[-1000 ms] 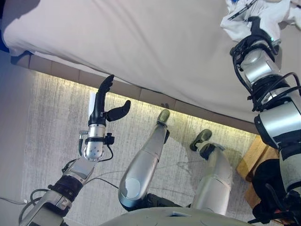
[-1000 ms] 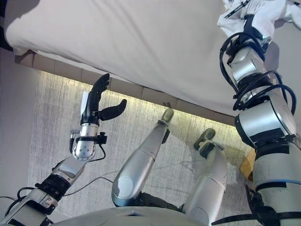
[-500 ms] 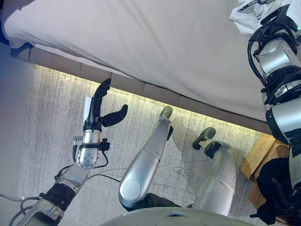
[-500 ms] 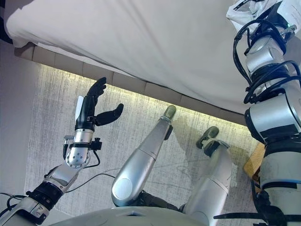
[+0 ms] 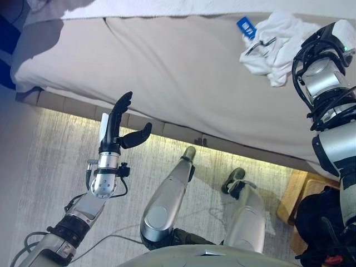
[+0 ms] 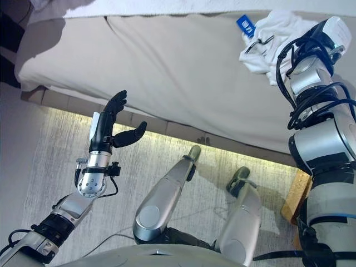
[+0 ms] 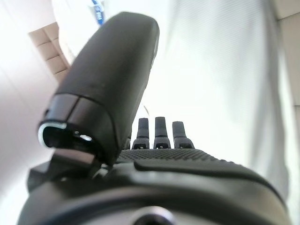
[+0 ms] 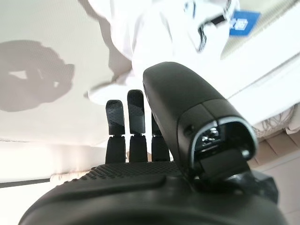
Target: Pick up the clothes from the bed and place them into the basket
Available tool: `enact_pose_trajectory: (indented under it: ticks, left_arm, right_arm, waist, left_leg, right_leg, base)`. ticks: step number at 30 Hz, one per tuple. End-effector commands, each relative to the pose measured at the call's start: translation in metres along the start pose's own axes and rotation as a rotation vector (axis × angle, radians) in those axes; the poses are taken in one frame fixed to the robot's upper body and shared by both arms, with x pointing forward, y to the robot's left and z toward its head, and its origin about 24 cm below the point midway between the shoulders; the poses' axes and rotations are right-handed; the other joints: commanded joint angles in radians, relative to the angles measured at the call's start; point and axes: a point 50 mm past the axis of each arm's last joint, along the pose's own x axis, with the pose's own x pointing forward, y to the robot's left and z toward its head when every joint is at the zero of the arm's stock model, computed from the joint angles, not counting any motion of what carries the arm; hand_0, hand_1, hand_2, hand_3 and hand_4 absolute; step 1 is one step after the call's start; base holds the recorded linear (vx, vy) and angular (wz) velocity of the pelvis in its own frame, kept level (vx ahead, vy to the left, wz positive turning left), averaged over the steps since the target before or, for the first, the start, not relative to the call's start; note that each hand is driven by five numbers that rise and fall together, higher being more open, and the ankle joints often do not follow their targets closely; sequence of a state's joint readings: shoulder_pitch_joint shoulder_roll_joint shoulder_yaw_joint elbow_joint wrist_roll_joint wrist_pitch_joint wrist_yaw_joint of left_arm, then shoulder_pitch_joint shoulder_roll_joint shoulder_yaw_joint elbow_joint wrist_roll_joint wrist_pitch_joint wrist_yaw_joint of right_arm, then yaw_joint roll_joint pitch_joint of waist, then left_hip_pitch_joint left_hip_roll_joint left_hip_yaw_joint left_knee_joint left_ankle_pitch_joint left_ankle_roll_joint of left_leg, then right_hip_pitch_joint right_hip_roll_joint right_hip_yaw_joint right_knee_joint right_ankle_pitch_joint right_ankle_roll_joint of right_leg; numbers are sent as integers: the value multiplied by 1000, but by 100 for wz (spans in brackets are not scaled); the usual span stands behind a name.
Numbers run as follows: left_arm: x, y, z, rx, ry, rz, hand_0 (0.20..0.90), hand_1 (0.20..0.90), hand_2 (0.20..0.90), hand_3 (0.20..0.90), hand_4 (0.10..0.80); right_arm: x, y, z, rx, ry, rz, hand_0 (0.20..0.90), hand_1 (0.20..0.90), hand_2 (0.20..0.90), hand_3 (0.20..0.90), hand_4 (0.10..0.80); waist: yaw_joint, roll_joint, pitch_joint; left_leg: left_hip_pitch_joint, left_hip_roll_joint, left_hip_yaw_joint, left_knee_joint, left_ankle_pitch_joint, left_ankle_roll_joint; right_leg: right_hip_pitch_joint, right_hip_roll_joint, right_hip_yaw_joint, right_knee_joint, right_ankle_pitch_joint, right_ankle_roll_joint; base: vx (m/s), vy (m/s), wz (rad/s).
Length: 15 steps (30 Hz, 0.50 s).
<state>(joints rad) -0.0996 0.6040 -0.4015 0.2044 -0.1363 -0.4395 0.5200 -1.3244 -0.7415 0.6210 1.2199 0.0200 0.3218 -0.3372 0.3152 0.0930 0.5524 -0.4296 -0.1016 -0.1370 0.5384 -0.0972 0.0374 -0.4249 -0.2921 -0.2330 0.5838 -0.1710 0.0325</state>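
A crumpled white garment (image 5: 267, 41) with a blue tag (image 5: 245, 26) lies on the beige bed sheet (image 5: 183, 72) at the far right. My right hand (image 6: 324, 33) hovers just right of it. In the right wrist view its fingers (image 8: 129, 117) stretch straight toward the white cloth (image 8: 159, 28) and hold nothing. My left hand (image 5: 117, 125) stands raised over the carpet beside the bed's near edge, open and empty, its fingers (image 7: 159, 131) straight in the left wrist view. A tan wooden or wicker thing (image 5: 290, 192), perhaps the basket, shows at lower right, partly hidden by my right arm.
The bed's base runs as a band of tan panels (image 5: 72, 103) across the view. Grey carpet (image 5: 55, 161) lies below it. A white blanket (image 5: 167, 6) covers the bed's far side. A dark blue object (image 5: 6, 67) sits at the left edge.
The whole view has shifted, so more of the bed shows. The right hand now sits beside the garment's right side rather than over it. The left hand stays raised and open.
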Motion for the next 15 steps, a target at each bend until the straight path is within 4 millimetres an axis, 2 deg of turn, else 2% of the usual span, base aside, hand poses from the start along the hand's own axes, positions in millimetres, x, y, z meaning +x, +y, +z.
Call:
enact_pose_trajectory:
  ticks: [1, 3, 4, 7, 8, 9, 10, 14, 15]
  left_arm:
    - [19, 24, 26, -8, -151, 100, 900, 900, 900, 900, 800]
    - [20, 23, 23, 3, -135, 92, 900, 900, 900, 900, 800]
    - [20, 22, 23, 6, -133, 87, 900, 900, 900, 900, 800]
    - [21, 19, 20, 13, -116, 78, 900, 900, 900, 900, 800]
    - [22, 18, 20, 11, -114, 79, 900, 900, 900, 900, 800]
    - [22, 17, 19, 10, -113, 77, 900, 900, 900, 900, 800]
    - [23, 15, 19, 8, -113, 74, 900, 900, 900, 900, 800]
    - [24, 9, 19, -8, -123, 67, 900, 900, 900, 900, 800]
    - [23, 8, 19, -14, -128, 66, 900, 900, 900, 900, 800]
  right_arm:
    - [11, -61, 9, 49, -91, -168, 300, 300, 300, 200, 100]
    - [11, -58, 3, 74, -93, -148, 300, 300, 300, 200, 100]
    - [11, -59, 1, 82, -95, -145, 300, 300, 300, 200, 100]
    - [12, -55, -8, 77, -98, -118, 300, 300, 300, 200, 100]
    - [12, -53, -9, 70, -102, -108, 422, 422, 422, 343, 243]
    - [12, -53, -8, 68, -105, -110, 519, 519, 519, 455, 355]
    - [11, -54, -7, 58, -108, -123, 900, 900, 900, 900, 800]
    - [11, -60, -2, 20, -122, -175, 900, 900, 900, 900, 800]
    - [11, -61, 1, 23, -126, -186, 900, 900, 900, 900, 800]
  waist:
    - [3, -66, -50]
    - [-7, -82, -78]
    - [-12, -83, -89]
    - [-23, -92, -117]
    - [-25, -91, -118]
    - [-25, -90, -115]
    - [-24, -86, -110]
    - [-21, -64, -83]
    - [-18, -60, -72]
  left_leg:
    - [107, 45, 35, -75, -73, 4]
    - [153, 57, 42, -118, -66, -3]
    - [156, 63, 47, -138, -38, -2]
    - [198, 78, 52, -180, -27, -13]
    - [195, 80, 53, -177, -25, -16]
    - [190, 79, 52, -171, -26, -17]
    - [182, 78, 51, -166, -26, -17]
    - [154, 68, 39, -155, -18, -18]
    - [155, 64, 35, -147, -38, -22]
  right_leg:
    - [166, 49, -42, 5, -64, -28]
    - [212, 57, -40, -48, -51, -21]
    - [222, 58, -51, -79, -23, -26]
    - [267, 67, -47, -130, -12, -22]
    - [267, 66, -48, -128, -13, -24]
    - [264, 67, -47, -124, -13, -25]
    - [259, 66, -49, -119, -16, -27]
    - [229, 64, -56, -91, -24, -34]
    - [226, 65, -47, -74, -48, -29]
  base:
    - [83, -8, -10]
    - [62, 9, -15]
    - [45, 30, -19]
    - [65, 13, -8]
    - [5, 1, -5]
    - [-21, -4, -6]
    - [-29, -7, -6]
    - [-7, -2, -1]
    - [0, 0, 0]
